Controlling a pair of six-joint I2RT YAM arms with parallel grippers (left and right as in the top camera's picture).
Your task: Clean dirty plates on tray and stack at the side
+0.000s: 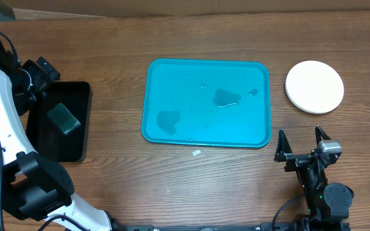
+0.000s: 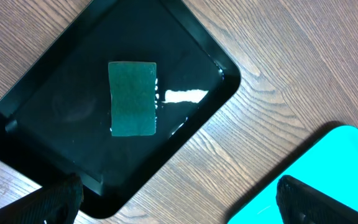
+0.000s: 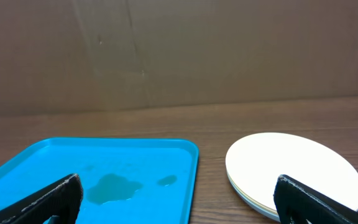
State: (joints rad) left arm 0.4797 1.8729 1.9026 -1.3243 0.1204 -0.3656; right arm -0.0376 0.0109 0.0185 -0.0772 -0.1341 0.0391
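Tray (image 1: 172,80): mid-table (image 1: 172,32), puddles (image 1: 224,97) on it.
Plates (image 1: 314,86): stacked right of tray, apart.
Small tray (image 1: 50,144): left of tray, well apart.
Sponge (image 1: 64,118): in small tray.
Scrap (image 1: 196,153): just before tray.

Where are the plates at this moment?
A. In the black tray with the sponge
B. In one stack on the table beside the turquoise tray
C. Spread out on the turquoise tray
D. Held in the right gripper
B: the plates sit as one stack on the table, just off the tray, which holds only puddles.
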